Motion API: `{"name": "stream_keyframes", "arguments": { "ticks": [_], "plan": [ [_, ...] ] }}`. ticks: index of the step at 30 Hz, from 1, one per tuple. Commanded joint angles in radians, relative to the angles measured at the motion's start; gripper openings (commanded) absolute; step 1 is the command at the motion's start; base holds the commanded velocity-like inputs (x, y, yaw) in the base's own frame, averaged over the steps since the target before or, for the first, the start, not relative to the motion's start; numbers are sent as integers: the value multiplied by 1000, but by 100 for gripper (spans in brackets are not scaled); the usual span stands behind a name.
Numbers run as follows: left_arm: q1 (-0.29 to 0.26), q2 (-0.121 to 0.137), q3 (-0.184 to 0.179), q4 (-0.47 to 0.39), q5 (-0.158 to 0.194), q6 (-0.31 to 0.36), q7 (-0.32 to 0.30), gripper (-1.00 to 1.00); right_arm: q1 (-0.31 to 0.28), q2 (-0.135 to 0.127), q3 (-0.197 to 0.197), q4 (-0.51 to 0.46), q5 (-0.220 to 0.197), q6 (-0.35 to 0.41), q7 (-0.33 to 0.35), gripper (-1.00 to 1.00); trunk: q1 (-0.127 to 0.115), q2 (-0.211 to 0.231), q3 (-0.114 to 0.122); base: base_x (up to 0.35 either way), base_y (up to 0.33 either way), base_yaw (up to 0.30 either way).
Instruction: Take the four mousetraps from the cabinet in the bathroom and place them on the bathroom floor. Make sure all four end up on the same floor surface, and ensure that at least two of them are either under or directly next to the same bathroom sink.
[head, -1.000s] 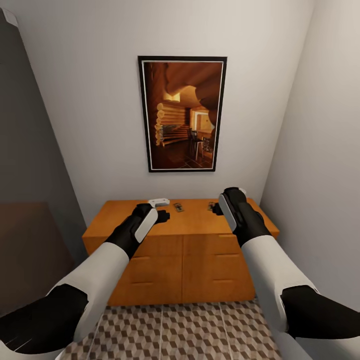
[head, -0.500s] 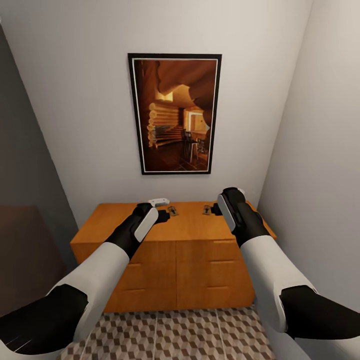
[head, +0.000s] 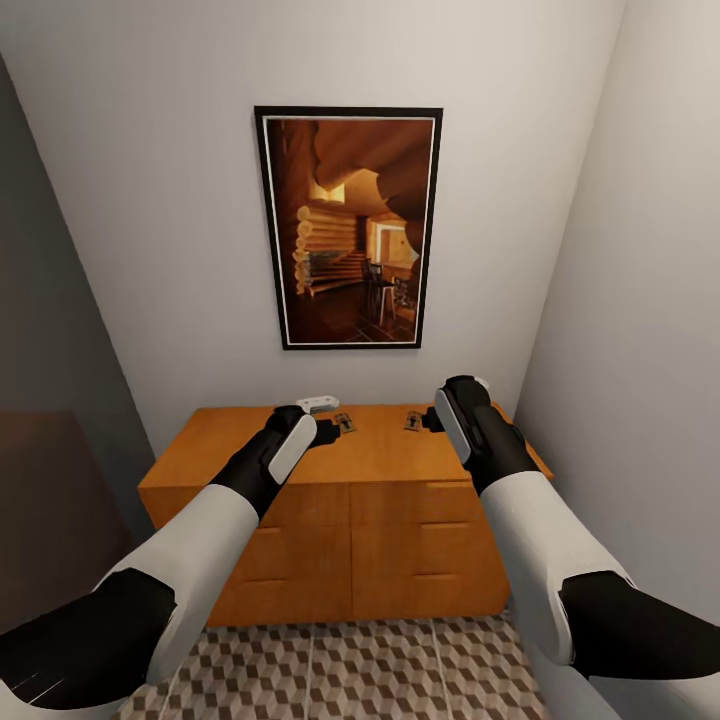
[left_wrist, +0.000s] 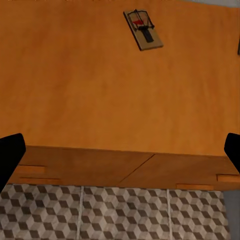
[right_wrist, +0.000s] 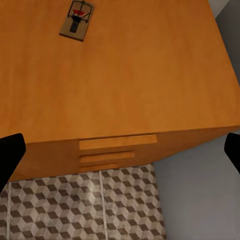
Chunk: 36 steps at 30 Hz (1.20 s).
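Setting: narrow room in a home, rendered in simulation.
Plain pale walls; framed picture (head: 347, 228) of a log-cabin interior at upper centre; orange-brown wooden cabinet (head: 340, 520) with drawer fronts below it; cube-pattern tiled floor (head: 340, 670) along the bottom edge.

Both arms hide part of the cabinet (head: 330, 520) top; only 2 mousetraps (head: 344, 422) show.

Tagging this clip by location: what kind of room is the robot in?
Likely a narrow alcove of a home, perhaps a bathroom: cube-patterned tile floor, an orange-brown wooden cabinet against the wall, and a framed cabin picture above it. No sink or tub confirms it.
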Motion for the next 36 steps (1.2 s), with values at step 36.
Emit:
{"name": "stream_keyframes", "arguments": {
  "ticks": [36],
  "plan": [
    [-1,0,-1,1,30,3,11,100,4,12,3,-2,-23,3,-15,100,1,-2,-2,238,-164,0]
  ]
}}
